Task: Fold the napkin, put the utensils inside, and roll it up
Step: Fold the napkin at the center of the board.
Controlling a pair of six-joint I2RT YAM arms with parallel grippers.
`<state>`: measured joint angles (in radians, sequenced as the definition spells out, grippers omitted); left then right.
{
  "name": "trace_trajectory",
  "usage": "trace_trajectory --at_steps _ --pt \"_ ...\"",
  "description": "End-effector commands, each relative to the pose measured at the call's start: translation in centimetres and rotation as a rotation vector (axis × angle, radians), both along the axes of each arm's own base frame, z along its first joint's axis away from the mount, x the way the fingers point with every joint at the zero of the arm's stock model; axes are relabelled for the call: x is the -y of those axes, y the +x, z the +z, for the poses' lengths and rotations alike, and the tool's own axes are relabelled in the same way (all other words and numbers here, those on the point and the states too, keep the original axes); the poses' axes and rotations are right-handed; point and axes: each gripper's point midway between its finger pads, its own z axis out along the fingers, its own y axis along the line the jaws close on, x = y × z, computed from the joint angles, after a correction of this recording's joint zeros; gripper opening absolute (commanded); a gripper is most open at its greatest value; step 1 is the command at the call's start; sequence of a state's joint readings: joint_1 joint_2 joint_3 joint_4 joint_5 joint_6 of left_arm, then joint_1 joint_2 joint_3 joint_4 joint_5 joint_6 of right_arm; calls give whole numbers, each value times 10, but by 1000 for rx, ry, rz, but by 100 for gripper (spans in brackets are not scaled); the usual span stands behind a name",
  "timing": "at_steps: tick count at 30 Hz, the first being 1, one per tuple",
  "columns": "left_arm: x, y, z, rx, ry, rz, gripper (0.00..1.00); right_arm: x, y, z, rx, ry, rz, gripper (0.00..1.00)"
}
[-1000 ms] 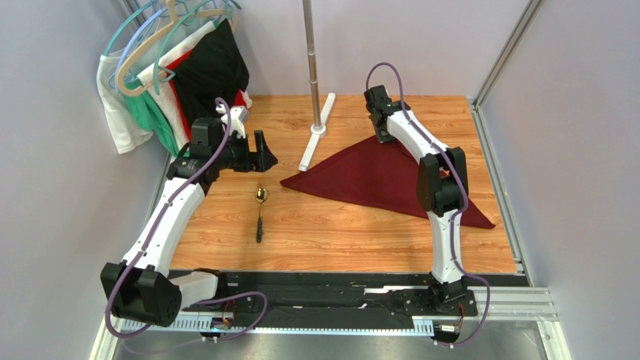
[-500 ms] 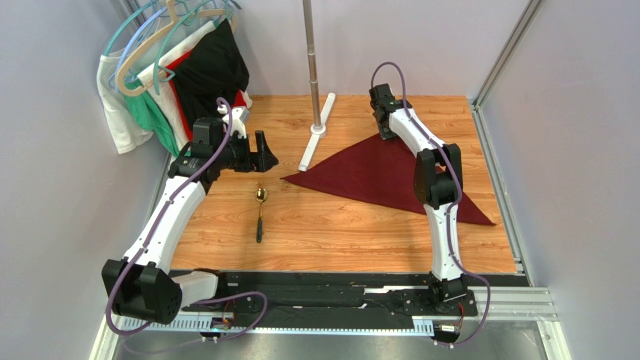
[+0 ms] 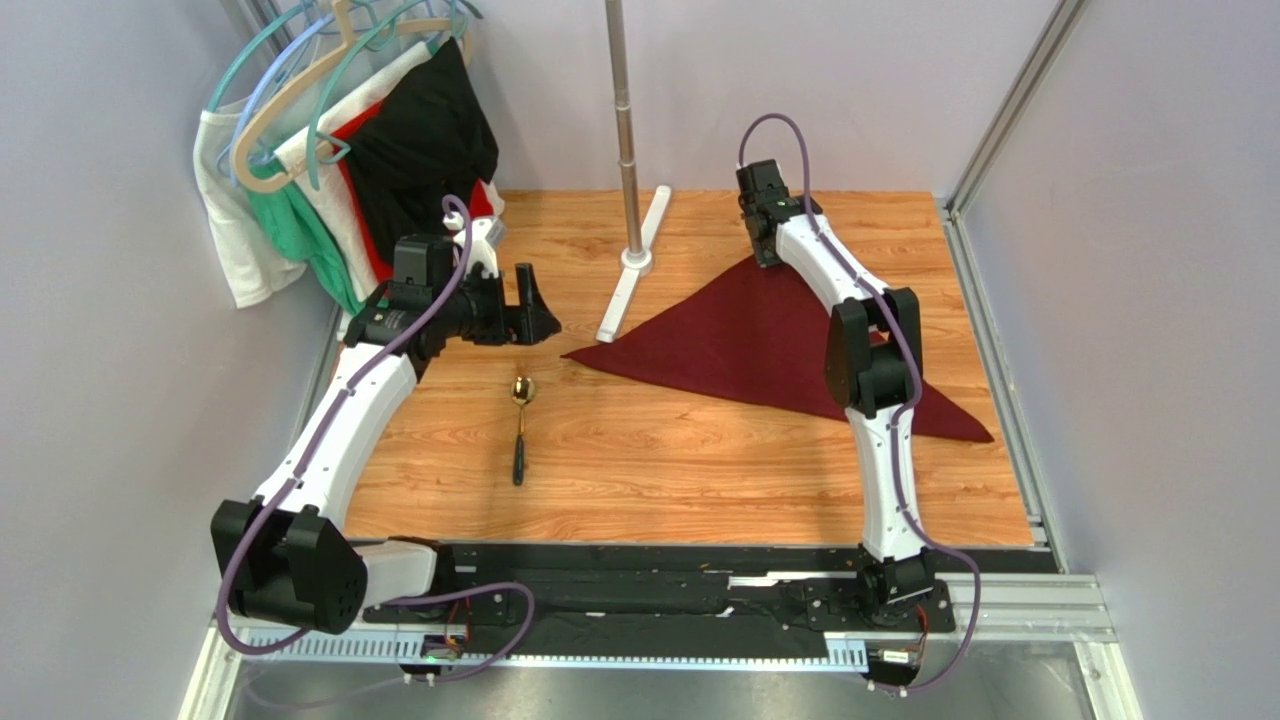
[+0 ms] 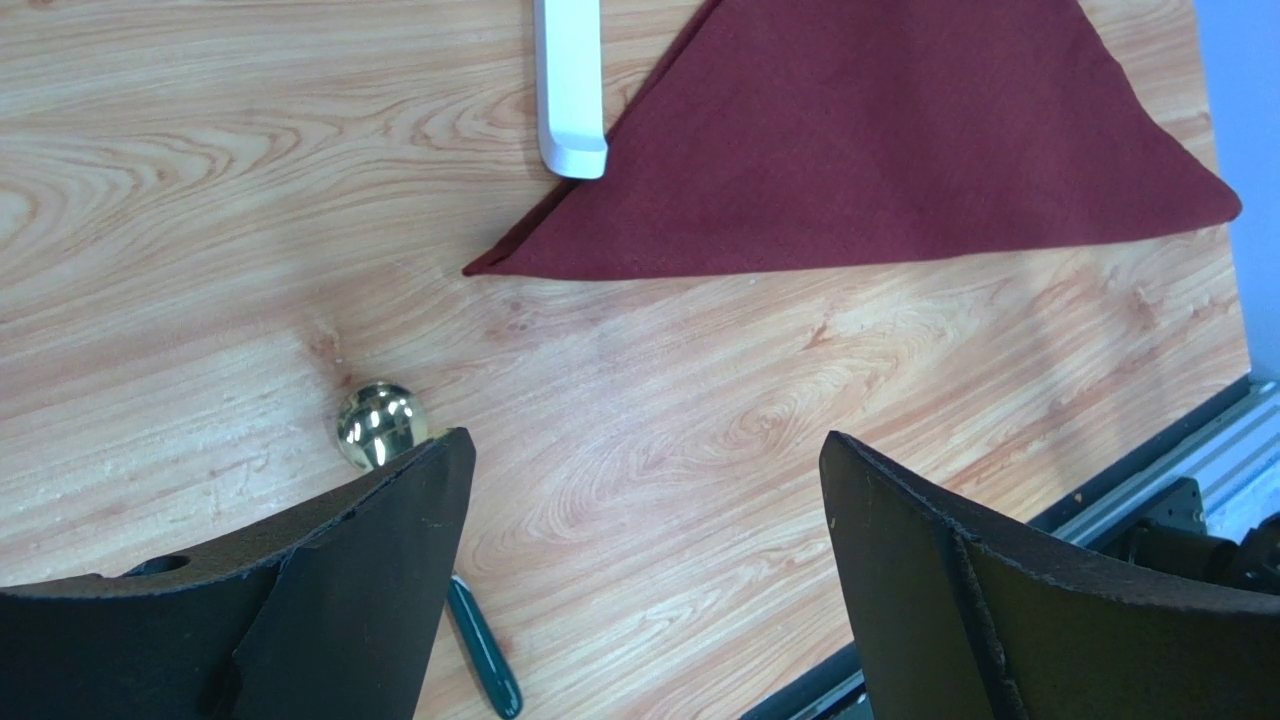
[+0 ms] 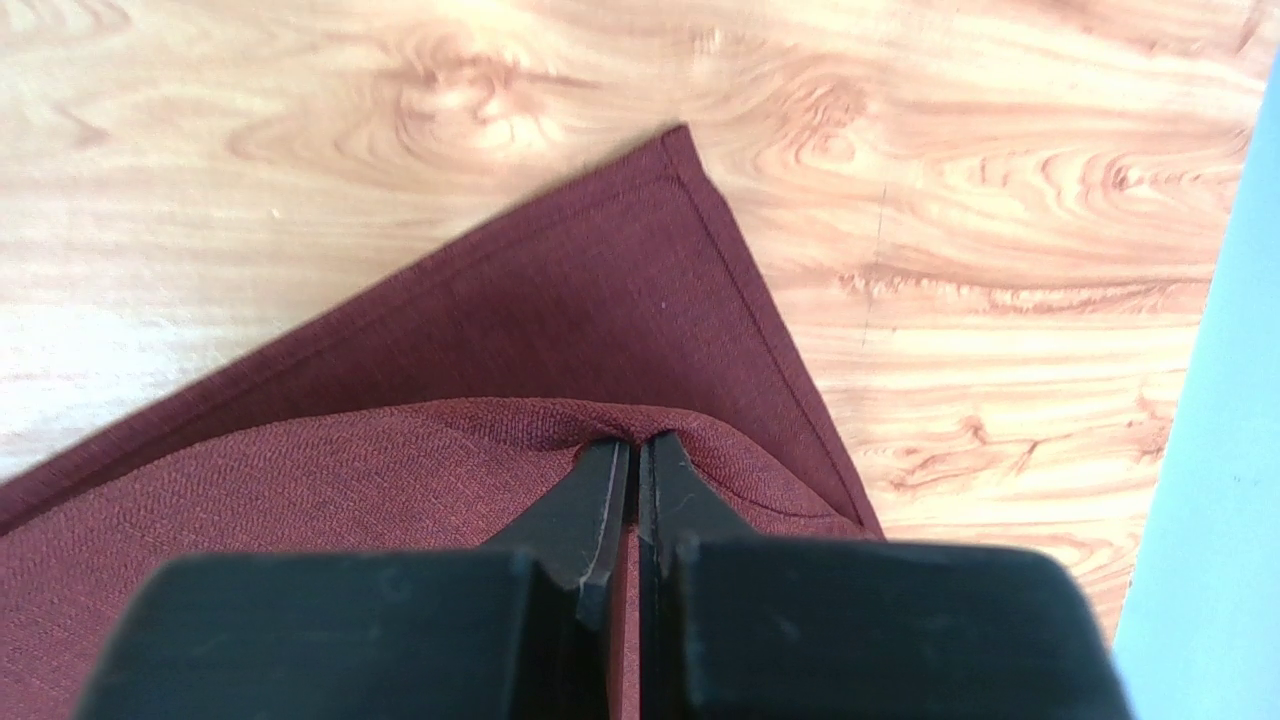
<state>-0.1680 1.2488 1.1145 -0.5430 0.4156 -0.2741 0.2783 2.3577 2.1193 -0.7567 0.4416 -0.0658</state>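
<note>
Fold step, right side. My right gripper [image 5: 634,450] is pinched tight on a small ridge of the napkin's [image 3: 736,345] top layer, fingers [image 5: 594,503] pressed together with cloth bunched between the tips. The napkin lies as a flat triangle on the table [image 3: 676,465], mid to right, its far apex under the right gripper [image 3: 768,245] and its left tip near the white bar [image 3: 633,267] of the pole stand. In the right wrist view the lower layer's corner pokes out beyond my pinch, so I judge the top corner sits short of it. To finish well I'd carry the pinch a little farther toward that corner, low and slow so the under layer doesn't drag, line up both hems, set down, and only then let go. Lifting too high risks pulling the whole triangle askew. Right arm pose: stretched long across the napkin toward the far edge, wrist tipped down onto the cloth. Left arm: elbow bent, forearm angled in from the left, left gripper [image 4: 643,450] up off the table with its jaws spread wide, holding nothing. The spoon [image 3: 520,428] lies bare on the wood just beneath and near of it, gold bowl [image 4: 379,423] beside the left finger, well apart from the napkin, untouched.
</note>
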Motion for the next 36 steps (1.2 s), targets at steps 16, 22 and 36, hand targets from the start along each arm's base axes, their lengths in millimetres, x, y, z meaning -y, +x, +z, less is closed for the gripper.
trace_trajectory --at_steps 16,22,36 --pt "2 2 0 1 -7 -23 95 9 28 -16 38 -9 -25 0" --pt "2 2 -1 -3 -7 -25 95 18 36 -9 68 -24 -53 50" --pt "1 4 -6 -12 1 0 94 10 -8 75 167 134 -110 86"
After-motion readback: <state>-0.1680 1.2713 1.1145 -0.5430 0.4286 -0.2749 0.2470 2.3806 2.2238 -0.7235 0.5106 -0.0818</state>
